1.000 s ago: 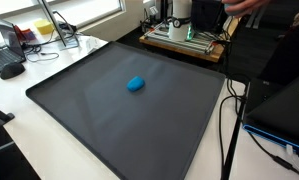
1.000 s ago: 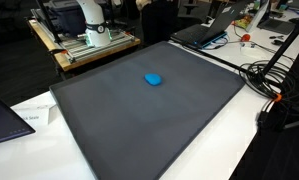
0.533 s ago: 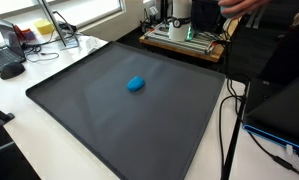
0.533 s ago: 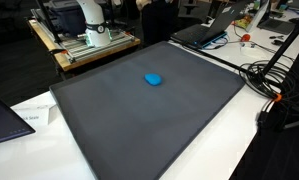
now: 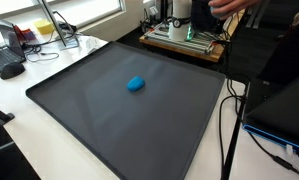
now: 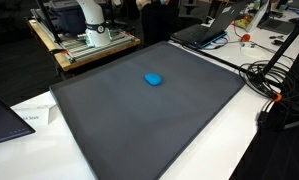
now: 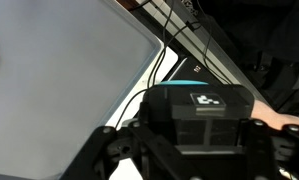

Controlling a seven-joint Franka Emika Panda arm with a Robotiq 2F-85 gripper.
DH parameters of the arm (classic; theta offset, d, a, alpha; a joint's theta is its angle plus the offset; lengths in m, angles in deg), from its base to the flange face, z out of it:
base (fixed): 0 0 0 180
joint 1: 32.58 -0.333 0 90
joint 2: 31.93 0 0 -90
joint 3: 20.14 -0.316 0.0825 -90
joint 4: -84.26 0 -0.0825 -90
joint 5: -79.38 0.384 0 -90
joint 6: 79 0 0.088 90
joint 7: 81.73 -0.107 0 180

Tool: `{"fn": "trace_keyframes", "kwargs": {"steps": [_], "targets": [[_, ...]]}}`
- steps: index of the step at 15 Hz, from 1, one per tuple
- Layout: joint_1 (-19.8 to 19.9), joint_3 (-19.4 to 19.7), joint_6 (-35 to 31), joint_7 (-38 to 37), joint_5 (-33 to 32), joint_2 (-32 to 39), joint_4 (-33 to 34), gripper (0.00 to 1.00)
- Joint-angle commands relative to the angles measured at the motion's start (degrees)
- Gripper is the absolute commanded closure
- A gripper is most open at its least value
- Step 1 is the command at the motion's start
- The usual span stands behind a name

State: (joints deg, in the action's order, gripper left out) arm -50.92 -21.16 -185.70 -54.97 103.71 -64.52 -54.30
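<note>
One dark grey mat (image 5: 109, 125) covers most of the white table (image 5: 14, 105). In an exterior view, one laptop (image 6: 204, 33) sits at the mat's 1 o'clock corner and a tangle of black cables (image 6: 274, 80) at 3 o'clock. One small blue lump (image 6: 153, 79) lies near the mat's middle, slightly toward 12 o'clock. The gripper (image 7: 201, 125) is well apart from it. Its fingertips are out of frame, so I cannot tell whether they are spread or together.

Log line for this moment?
gripper: clear of blue object, opening unclear | blue object: lying free on dark mat | contact: none
</note>
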Motion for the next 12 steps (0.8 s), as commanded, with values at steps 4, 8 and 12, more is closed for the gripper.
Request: {"fn": "trace_keyframes", "kwargs": {"steps": [4, 8, 12], "targets": [[2.73, 2.20, 0.76, 2.53, -0.24, -1.13, -2.06, 0.78], [4.67, 3.06, 1.02, 2.49, -0.75, -0.37, -2.26, 0.78], [7.01, 2.08, 0.78, -2.18, -1.60, -1.01, -2.86, 0.78]]}}
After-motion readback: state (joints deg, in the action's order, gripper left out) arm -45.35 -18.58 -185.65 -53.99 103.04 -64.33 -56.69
